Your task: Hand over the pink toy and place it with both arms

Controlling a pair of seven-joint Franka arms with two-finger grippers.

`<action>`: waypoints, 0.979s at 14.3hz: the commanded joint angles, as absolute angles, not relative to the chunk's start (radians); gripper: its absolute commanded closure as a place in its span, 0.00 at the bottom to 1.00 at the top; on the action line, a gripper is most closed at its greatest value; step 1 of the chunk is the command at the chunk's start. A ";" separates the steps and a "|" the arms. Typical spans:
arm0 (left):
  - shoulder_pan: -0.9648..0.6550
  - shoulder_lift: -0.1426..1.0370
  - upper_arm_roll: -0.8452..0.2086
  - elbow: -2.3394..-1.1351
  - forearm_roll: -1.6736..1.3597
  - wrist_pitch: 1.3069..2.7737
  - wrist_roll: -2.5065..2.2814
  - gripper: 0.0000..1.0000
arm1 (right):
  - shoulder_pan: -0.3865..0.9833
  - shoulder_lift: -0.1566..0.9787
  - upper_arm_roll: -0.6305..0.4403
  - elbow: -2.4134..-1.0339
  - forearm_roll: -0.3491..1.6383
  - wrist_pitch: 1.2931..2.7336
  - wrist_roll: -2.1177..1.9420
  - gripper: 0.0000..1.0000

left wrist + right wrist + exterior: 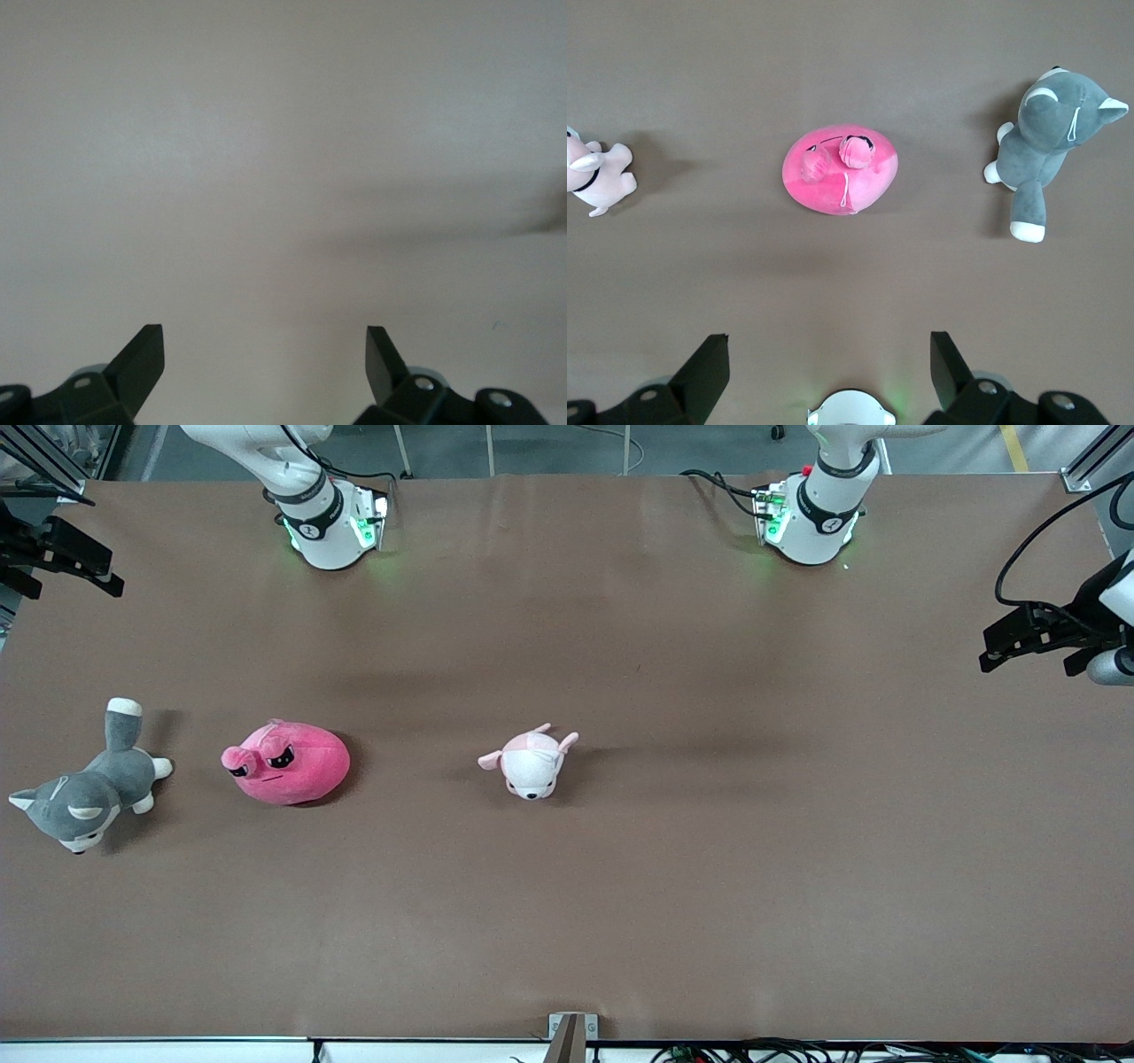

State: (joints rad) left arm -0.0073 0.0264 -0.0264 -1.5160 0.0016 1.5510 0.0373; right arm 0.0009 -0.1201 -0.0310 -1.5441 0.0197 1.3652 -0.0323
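The right arm (306, 509) rises from its base toward the right arm's end of the tabletop (673, 868) and leaves the front view at the top edge. The right gripper (830, 359) hangs high over the tabletop, above the bare strip between its own base and the pink toy; its jaws stand wide apart and hold nothing.

The left arm (828, 500) rises from its base toward the left arm's end of the tabletop. The left gripper (264, 351) is over bare tabletop at the left arm's end. Its jaws stand wide apart and hold nothing. Its black body shows at the edge of the front view (1032, 636).

The pink toy (287, 762) lies on the tabletop toward the right arm's end, nearer to the front camera than the right arm's base. Its dark eyes face the front camera. Neither gripper touches it.

A grey-and-white husky plush (89, 786) lies on its side beside the pink toy, closer to the edge at the right arm's end and apart from it. A pale pink-and-white puppy plush (532, 763) lies near the middle of the tabletop, well apart from the pink toy. All three plush toys lie in a rough row. Nothing lies between the right gripper and the pink toy.
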 commanded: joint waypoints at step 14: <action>-0.018 0.034 -0.021 -1.468 -0.009 1.551 0.020 0.00 | 0.002 -0.147 -0.028 -1.572 0.035 1.381 -0.021 0.00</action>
